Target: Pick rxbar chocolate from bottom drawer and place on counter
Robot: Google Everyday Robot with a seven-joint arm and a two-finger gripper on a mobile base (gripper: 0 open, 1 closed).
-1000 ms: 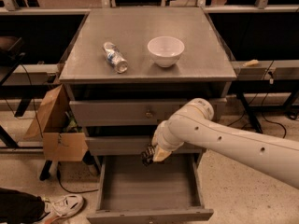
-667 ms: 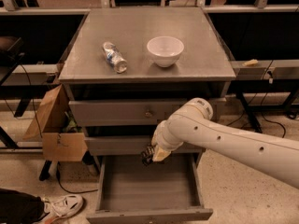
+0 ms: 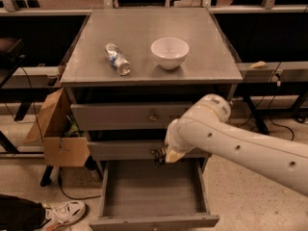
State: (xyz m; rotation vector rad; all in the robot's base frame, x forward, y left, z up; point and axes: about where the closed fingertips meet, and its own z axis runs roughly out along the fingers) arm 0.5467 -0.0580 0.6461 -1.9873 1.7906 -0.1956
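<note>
The bottom drawer [image 3: 144, 191] is pulled open, and the part of its flat grey interior that shows is bare. The rxbar chocolate does not show as a separate thing; something small and dark sits at the gripper, and I cannot tell what it is. My gripper [image 3: 159, 156] hangs at the end of the white arm [image 3: 226, 141], just above the back of the open drawer and in front of the middle drawer's front. The counter [image 3: 144, 30] is the grey cabinet top above.
A silver can lies on the counter's left, with a white bowl [image 3: 169, 52] to its right. The top drawer [image 3: 120, 115] and middle drawer [image 3: 115, 149] are closed. A cardboard box [image 3: 57, 136] stands to the cabinet's left. A shoe [image 3: 65, 211] is at the lower left.
</note>
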